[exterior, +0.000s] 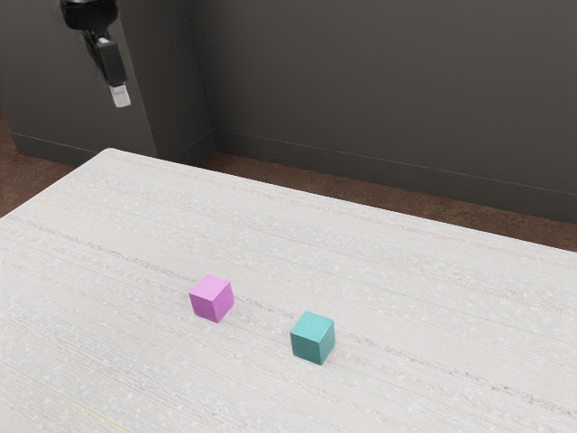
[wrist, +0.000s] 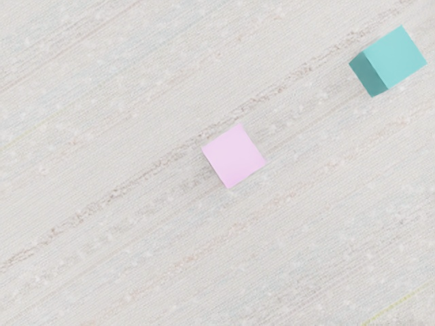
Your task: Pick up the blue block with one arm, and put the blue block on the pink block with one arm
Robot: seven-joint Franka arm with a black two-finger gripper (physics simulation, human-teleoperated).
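Exterior view: gripper [exterior: 119, 94] hangs high at the upper left of the frame, over the table's far corner and well apart from both blocks; from this angle I cannot tell whether its jaws are open or closed. Blue block [exterior: 313, 337] sits flat on the white table [exterior: 424, 271] at lower centre of the frame, near the pink block [exterior: 212, 299] and to its lower right, with bare tabletop between them. Wrist view: pink block [wrist: 233, 155] and blue block [wrist: 388, 60] both rest on the table, not touching.
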